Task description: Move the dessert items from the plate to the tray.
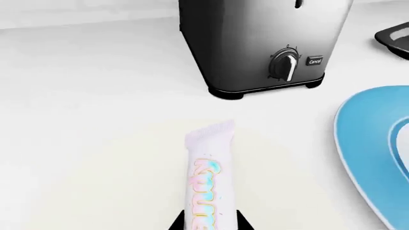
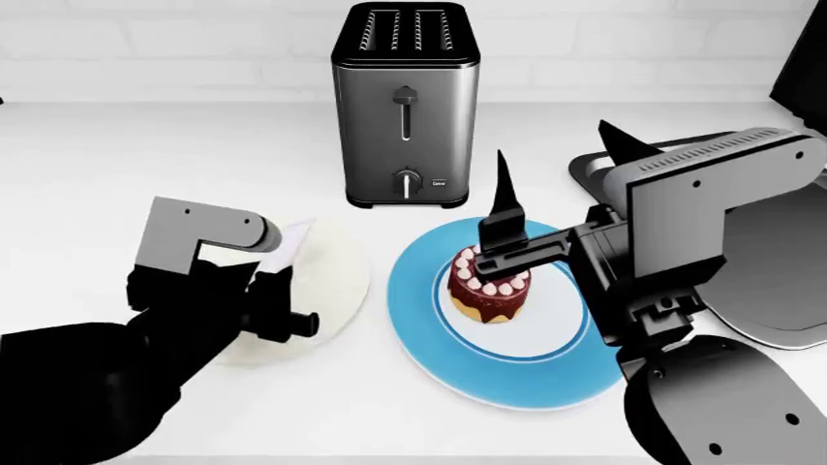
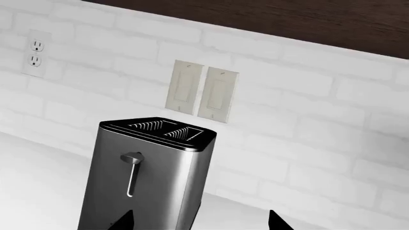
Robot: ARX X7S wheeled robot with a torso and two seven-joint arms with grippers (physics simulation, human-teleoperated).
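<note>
The chocolate cake (image 2: 490,283), ringed with pink-white dollops, stands on a blue plate (image 2: 427,320). My left gripper (image 1: 206,223) is shut on the thin flat white piece (image 1: 208,158), a wrapped bar with pastel letters, and holds it over a cream plate (image 1: 96,167). In the head view the left gripper (image 2: 278,281) is at the left with the white piece (image 2: 293,235) sticking out of it. My right gripper (image 2: 552,140) is open and empty, its fingers pointing up and toward the wall, just right of the cake. The black tray (image 2: 776,291) lies at the right, mostly hidden by my right arm.
A steel toaster (image 2: 406,107) stands behind both plates; it also shows in the left wrist view (image 1: 255,43) and right wrist view (image 3: 147,177). The blue plate's rim (image 1: 364,143) lies beside the cream plate (image 2: 343,291). A tray corner (image 1: 393,40) shows beyond the toaster.
</note>
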